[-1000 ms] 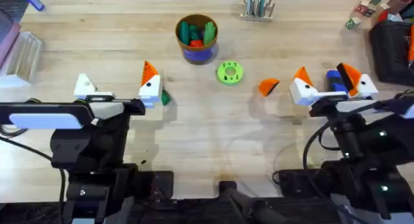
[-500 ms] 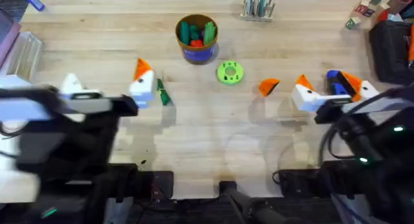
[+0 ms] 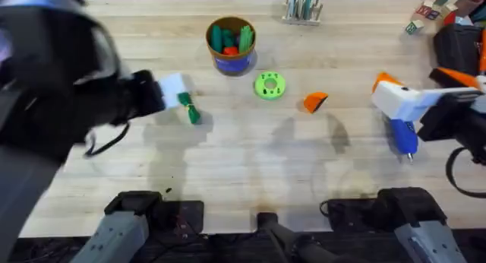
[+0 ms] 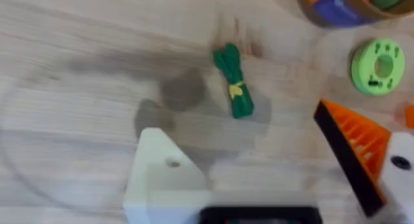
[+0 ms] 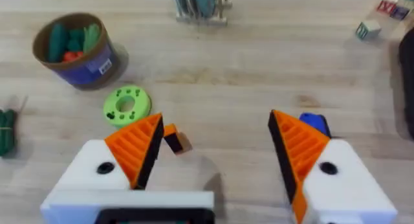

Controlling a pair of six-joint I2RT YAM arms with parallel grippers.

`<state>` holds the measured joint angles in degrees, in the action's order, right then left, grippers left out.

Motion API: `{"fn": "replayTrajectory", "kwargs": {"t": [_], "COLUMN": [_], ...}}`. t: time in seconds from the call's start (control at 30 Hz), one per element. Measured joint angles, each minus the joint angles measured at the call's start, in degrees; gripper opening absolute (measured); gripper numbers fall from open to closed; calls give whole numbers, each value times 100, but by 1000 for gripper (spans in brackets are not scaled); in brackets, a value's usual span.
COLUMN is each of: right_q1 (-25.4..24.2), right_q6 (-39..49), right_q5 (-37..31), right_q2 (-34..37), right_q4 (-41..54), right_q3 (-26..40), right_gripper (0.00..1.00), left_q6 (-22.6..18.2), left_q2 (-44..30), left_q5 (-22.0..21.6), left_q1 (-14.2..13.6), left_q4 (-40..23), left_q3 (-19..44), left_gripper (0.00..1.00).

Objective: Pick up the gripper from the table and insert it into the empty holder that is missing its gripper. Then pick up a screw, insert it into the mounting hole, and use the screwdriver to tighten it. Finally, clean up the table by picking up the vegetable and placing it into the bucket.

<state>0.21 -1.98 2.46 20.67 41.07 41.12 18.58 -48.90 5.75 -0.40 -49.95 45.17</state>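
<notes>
Currently the first step is pending: the orange gripper (image 3: 315,102) lies on the desk (image 3: 250,172), beside and apart from the right tool (image 5: 217,153), which is spread wide and empty. The left tool (image 4: 272,179), also wide, lacks one pad on its holder (image 4: 165,179). Next, the right tool must close on the gripper.

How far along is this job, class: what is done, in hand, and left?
Nothing looks done. The orange gripper lies loose on the table, the left arm's holder is bare, the screwdriver lies below the open right gripper, and the vegetable is outside the bucket.
</notes>
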Motion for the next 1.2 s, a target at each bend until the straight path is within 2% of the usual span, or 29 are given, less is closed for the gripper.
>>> {"fn": "replayTrajectory", "kwargs": {"t": [0.07,0.1,0.2,0.27,0.3,0.33,0.37,0.53,0.57,0.7,0.83,0.93,1.0,1.2], "right_q1": [0,0,0,0,0,0,0,0,0,0,0,0,0,0], "right_q6": [-2,-4,19,53,69,74,76,93,94,94,94,94,94,94], "right_q5": [2,1,0,0,0,0,0,2,2,0,0,0,0,0], "right_q2": [105,126,131,131,130,131,131,131,131,131,131,130,131,129], "right_q4": [59,65,69,73,73,73,69,167,198,207,207,207,207,209], "right_q3": [-1,-1,-1,-1,-1,0,-1,-1,-1,-1,-1,-1,-1,-1], "right_gripper": [991,992,991,991,991,991,991,991,991,991,991,991,991,991], "left_q6": [130,140,-122,-305,-391,-446,-528,-620,-620,-664,-691,-708,-711,-799], "left_q2": [-625,-855,-1399,-1500,-1485,-1436,-1363,-537,-340,265,458,471,467,432], "left_q5": [354,505,918,1077,1130,1167,1196,1295,1308,1381,1422,1403,1357,1176], "left_q1": [0,0,-10,-54,-101,-170,-256,-1123,-1350,-2202,-2722,-2850,-2850,-2850], "left_q4": [210,292,532,553,559,574,586,990,1119,1746,2710,2780,2532,2511], "left_q3": [0,0,0,0,-1,-2,-2,-2,-2,0,1,17,15,9], "left_gripper": [962,871,395,83,25,13,69,869,963,999,999,999,999,999]}}
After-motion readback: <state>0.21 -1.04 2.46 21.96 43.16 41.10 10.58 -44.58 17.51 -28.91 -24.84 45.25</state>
